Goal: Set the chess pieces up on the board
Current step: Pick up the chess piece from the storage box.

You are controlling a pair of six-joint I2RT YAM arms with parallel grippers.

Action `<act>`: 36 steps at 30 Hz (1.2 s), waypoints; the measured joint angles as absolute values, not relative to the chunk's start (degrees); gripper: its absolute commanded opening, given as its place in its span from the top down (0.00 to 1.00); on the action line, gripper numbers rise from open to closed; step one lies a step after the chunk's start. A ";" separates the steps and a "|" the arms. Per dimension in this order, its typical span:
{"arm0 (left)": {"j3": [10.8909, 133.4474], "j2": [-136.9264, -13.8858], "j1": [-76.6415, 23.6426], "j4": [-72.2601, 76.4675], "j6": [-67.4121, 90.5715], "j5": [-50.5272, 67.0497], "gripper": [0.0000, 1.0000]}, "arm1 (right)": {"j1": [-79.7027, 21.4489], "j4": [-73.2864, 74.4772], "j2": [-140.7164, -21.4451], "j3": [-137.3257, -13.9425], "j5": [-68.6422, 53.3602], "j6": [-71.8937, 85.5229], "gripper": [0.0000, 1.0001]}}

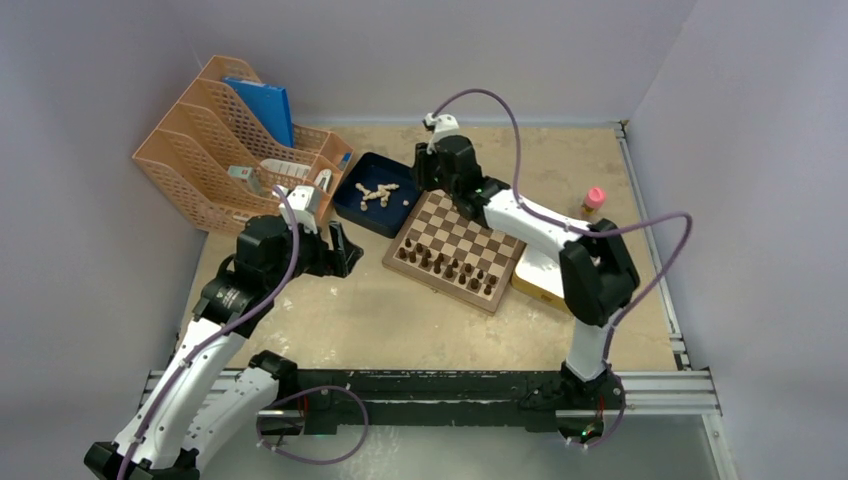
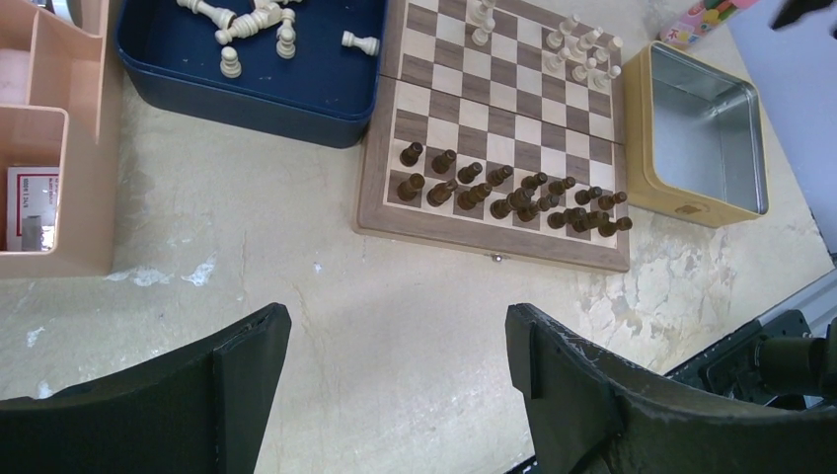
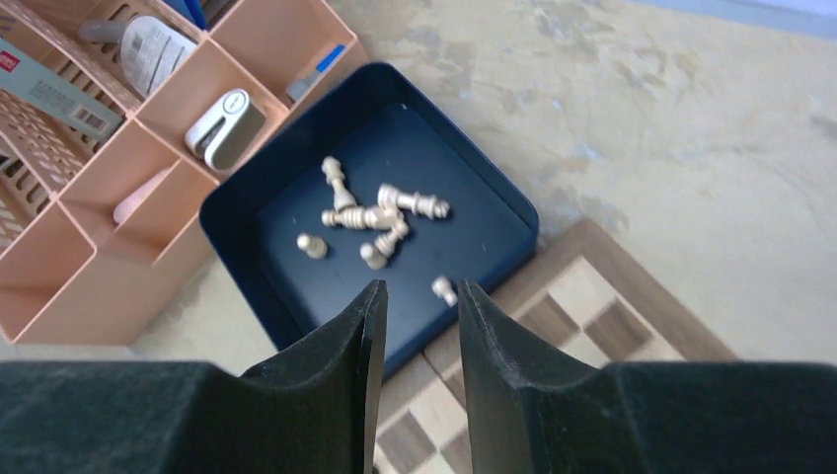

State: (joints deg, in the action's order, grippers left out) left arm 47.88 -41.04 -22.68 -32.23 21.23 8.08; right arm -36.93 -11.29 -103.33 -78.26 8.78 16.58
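Note:
The board lies mid-table, with dark brown pieces in two rows on its near side. Several beige chess pieces stand at its far right corner. More beige chess pieces lie loose in the dark blue tray left of the board. My right gripper hovers over the tray's right edge and the board's corner. Its jaws stand a narrow gap apart with nothing between them, and one small beige piece lies in the tray just below the tips. My left gripper is wide open over bare table, short of the board.
An orange mesh desk organizer stands at the back left, next to the tray. A yellow-rimmed metal tin sits against the board's right side. A small pink-capped bottle stands further right.

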 measured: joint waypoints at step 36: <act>47.88 -39.70 -22.68 -32.25 21.23 8.05 0.20 | -41.15 0.93 -139.24 -117.75 13.98 23.55 0.56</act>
